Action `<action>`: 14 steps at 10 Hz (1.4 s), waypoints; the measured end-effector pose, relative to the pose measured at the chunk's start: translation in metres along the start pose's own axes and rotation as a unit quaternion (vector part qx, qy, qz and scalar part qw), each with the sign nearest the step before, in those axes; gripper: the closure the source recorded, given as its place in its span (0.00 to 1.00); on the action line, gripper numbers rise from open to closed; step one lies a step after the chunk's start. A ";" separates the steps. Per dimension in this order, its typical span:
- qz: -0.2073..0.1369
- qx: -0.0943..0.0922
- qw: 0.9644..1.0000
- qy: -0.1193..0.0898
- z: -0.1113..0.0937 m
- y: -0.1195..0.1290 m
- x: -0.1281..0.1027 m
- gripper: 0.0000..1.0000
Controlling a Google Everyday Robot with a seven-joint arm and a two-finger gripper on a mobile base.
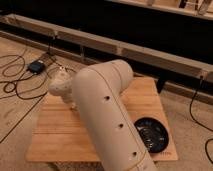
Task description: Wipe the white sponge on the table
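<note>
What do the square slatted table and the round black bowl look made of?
Square slatted table: light wood, matte, with plank seams and grain lines. Round black bowl: likely glossy plastic or glazed ceramic, given its sheen; cannot tell which. The gripper is over the table's rear left, mostly behind the cream arm.

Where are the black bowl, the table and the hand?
black bowl [151,134]: camera view, its dark inside.
table [57,135]: camera view, bare planks left of the arm [107,115].
hand [61,86]: camera view, pale arm tip over the table's far-left corner.
</note>
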State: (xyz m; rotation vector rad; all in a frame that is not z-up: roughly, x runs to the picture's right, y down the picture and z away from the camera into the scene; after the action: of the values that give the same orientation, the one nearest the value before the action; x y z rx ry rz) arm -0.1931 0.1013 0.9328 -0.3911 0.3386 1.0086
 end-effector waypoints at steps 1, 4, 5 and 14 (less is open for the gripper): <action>-0.003 -0.003 1.000 0.001 0.000 0.003 0.000 1.00; -0.028 -0.027 0.999 0.009 -0.004 0.028 0.009 1.00; -0.036 -0.034 0.999 0.009 -0.006 0.036 0.011 1.00; -0.080 -0.065 0.995 0.009 -0.018 0.085 0.070 1.00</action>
State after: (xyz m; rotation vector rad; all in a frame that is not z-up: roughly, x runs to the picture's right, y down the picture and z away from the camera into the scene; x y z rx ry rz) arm -0.2333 0.1858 0.8722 -0.5376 0.2540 0.8738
